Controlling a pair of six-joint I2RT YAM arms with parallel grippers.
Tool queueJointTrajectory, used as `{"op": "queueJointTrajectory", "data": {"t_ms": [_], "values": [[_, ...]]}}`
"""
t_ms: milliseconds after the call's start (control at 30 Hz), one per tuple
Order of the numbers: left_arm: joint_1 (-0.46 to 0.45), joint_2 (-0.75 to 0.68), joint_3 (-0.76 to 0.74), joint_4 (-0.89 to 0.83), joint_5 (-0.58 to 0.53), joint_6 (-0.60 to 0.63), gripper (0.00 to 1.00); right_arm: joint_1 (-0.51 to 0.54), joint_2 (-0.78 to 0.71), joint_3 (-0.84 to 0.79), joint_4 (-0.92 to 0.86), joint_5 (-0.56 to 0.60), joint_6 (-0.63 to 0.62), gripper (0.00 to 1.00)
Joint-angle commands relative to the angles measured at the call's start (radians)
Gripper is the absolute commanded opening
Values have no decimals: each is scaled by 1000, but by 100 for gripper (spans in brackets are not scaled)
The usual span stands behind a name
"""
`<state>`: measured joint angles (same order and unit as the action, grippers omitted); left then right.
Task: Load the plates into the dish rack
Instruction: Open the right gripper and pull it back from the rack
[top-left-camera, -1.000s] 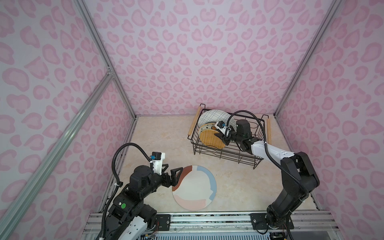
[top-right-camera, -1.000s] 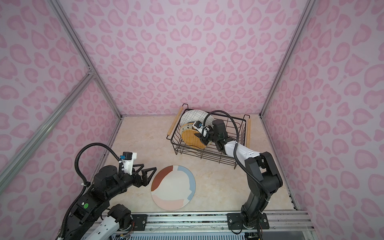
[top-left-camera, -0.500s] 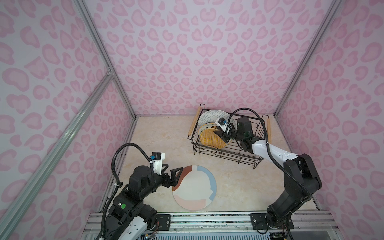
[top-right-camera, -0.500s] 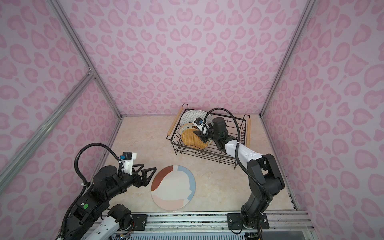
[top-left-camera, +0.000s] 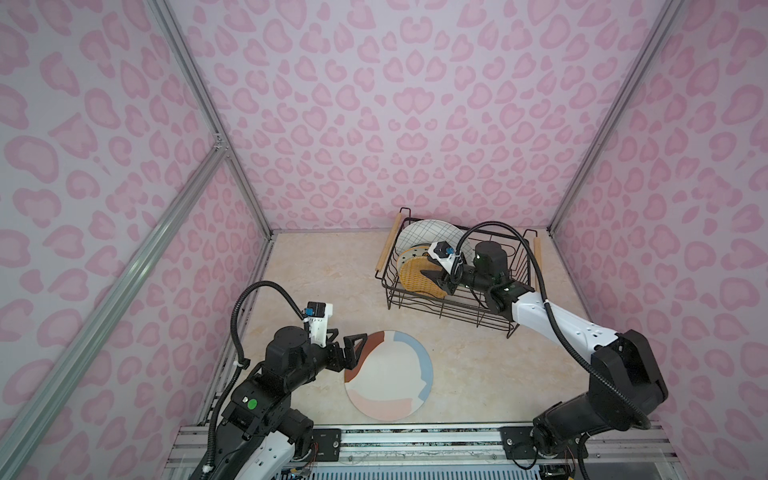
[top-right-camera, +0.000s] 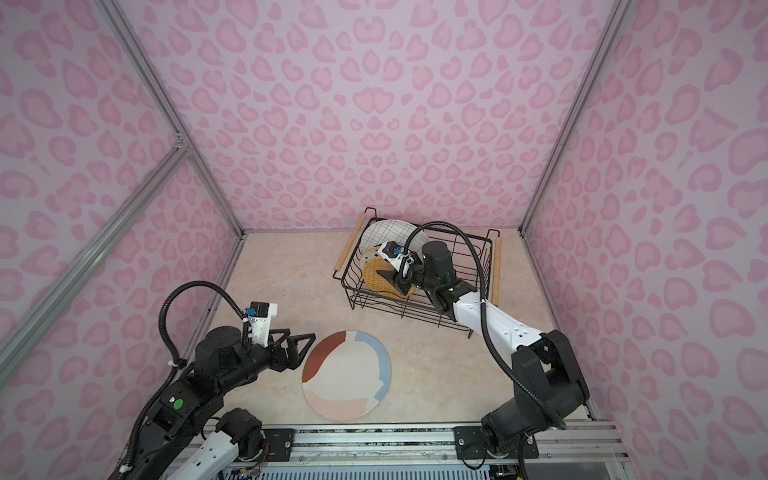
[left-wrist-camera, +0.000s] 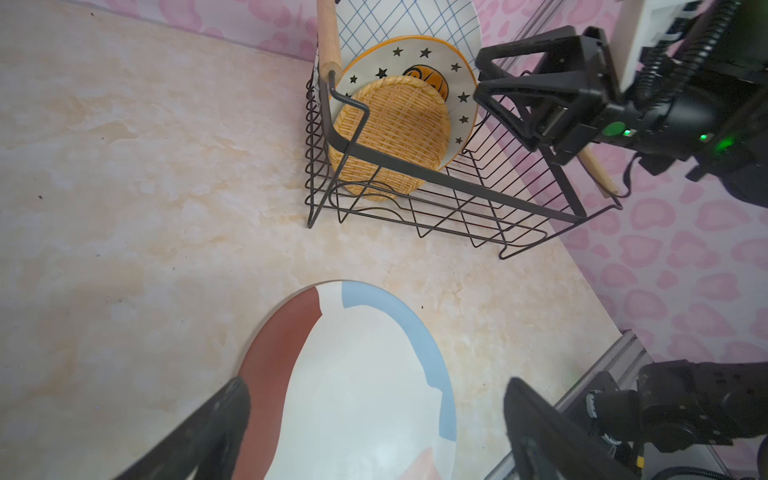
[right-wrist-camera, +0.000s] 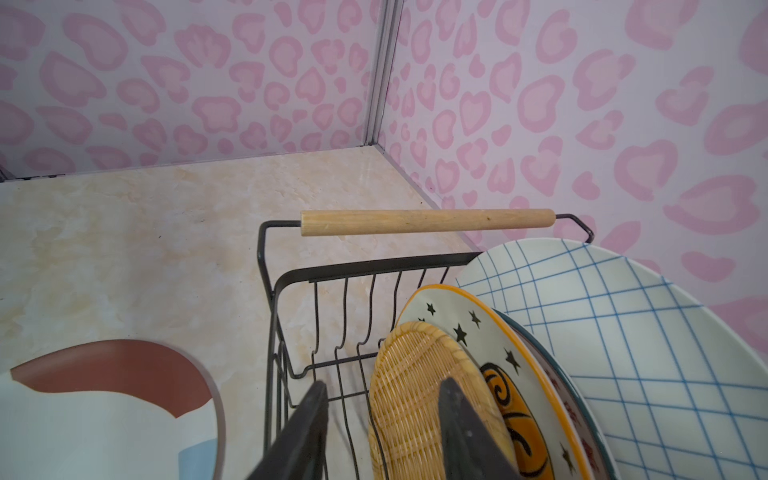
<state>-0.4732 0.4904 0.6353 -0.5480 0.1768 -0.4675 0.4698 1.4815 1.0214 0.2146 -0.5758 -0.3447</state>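
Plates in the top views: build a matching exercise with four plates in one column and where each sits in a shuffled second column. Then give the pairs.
Plates
1. woven plate
2. star plate
3. grid plate
4. pastel-patch plate

Places
A. flat on the table, outside the dish rack
B. in the rack, far end of the row, towards the back wall
C. in the rack, near end of the row
D. in the rack, directly behind the woven plate

Pairs: 1-C, 2-D, 3-B, 4-A
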Motion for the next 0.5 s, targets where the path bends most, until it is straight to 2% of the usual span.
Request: {"op": "queueJointTrajectory", "data": {"t_ms": [0, 167, 367, 467], "values": [[0, 41, 10, -59, -31, -142, 97, 4, -60, -54, 31, 11, 87, 51], [1, 20, -43, -113, -37, -357, 100, 21, -176, -142, 37, 40, 186, 56], [1, -105, -210, -198, -80, -578, 92, 66, -350, -233, -4, 103, 265, 59], [1, -150, -314, -185, -58, -637, 87, 69, -424, -275, -20, 109, 318, 60]]}}
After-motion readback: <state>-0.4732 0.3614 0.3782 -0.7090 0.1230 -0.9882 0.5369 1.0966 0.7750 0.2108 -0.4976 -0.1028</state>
